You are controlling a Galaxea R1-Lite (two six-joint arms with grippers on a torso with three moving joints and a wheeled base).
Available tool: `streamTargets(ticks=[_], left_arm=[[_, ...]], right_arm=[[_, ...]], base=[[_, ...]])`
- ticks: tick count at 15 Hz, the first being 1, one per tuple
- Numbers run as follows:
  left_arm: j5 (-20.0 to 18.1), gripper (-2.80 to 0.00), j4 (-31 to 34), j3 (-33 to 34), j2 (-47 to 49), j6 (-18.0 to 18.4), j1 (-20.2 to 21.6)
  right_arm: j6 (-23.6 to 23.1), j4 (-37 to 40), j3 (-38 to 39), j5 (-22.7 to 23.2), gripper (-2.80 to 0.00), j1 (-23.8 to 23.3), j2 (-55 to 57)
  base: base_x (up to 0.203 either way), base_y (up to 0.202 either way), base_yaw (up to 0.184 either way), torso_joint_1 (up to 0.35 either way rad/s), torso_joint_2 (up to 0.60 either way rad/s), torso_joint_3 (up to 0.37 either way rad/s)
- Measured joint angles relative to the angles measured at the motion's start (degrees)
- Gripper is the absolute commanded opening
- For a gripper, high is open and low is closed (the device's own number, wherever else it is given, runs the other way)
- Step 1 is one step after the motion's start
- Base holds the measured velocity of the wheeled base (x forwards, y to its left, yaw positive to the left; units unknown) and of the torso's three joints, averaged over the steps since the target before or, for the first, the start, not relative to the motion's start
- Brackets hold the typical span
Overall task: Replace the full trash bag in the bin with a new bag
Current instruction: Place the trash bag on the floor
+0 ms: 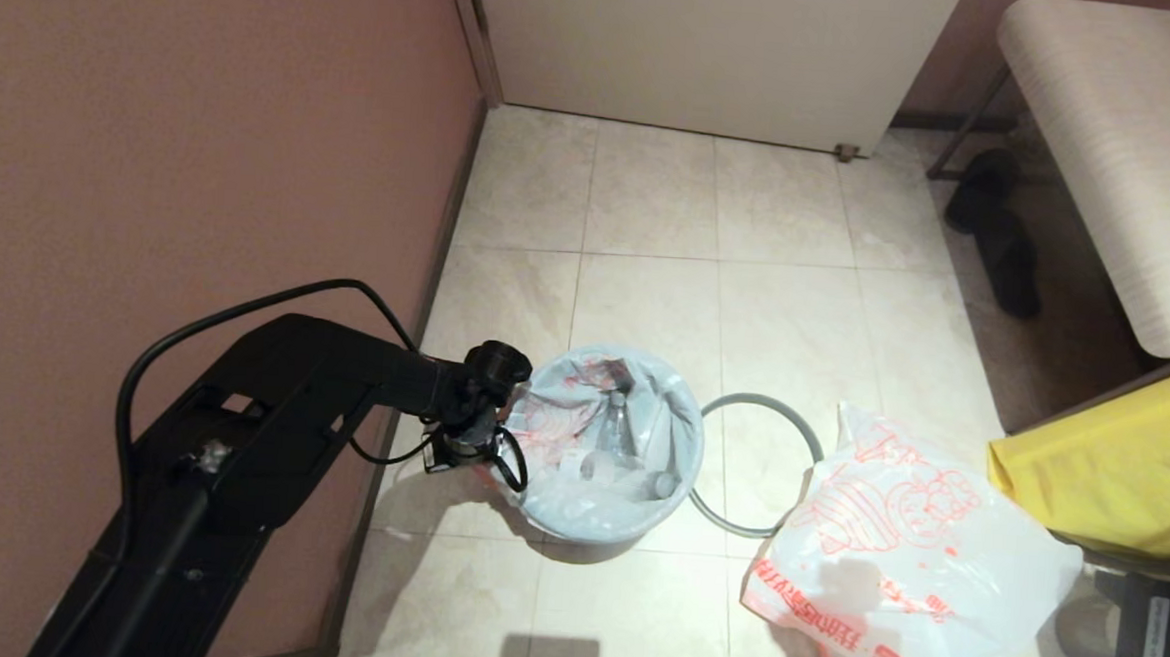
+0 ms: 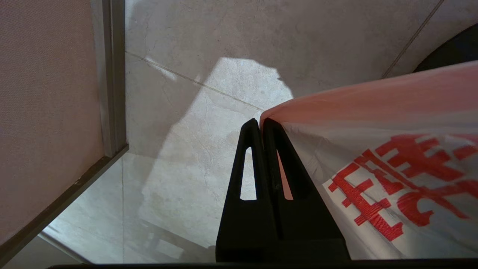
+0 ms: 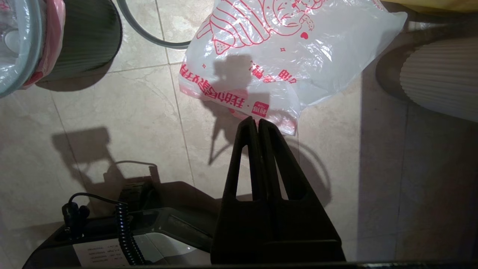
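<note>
Lifting from here risks, by my read, dragging the bin [image 1: 573,553] up or tipping it, since the full trash bag [image 1: 611,445] sits deep inside with bottles weighing it; thin film pinched at one edge could also tear or slip out. The new bag [image 1: 909,546] lies flat on the floor to the right of the bin, the grey ring rim [image 1: 760,465] lying between them, off the bin. Left arm reaches in from the left, low at the bin's left rim; left gripper [image 2: 260,123] is closed tight on the bag's pinkish edge. Right gripper [image 3: 257,123] hangs over bare floor near the new bag, fingers pressed together, holding nothing.
</note>
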Motion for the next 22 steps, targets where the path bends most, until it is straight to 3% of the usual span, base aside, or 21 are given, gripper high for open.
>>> streamTargets(ticks=[5,11,22], left_arm=[[-0.39,-2.80,0.46,0.06,-1.10,-0.09,-0.12],[-3.04,-2.80,6.36,0.91,-6.82,-0.36,-0.15],[-4.51,-2.80,7.72,4.85,-15.00,-1.95,-2.64]], right_arm=[[0.09,0.00,0.00,0.00,-2.80,-0.06,-0.04],[0.21,-0.09,0.00,0.07,-2.80,-0.06,-0.09],[1.83,-0.10,0.49,0.18,-2.80,-0.06,-0.15]], base=[[0.000,0.000,0.000,0.000,0.00,0.000],[0.000,0.000,0.000,0.000,0.00,0.000],[0.000,0.000,0.000,0.000,0.00,0.000]])
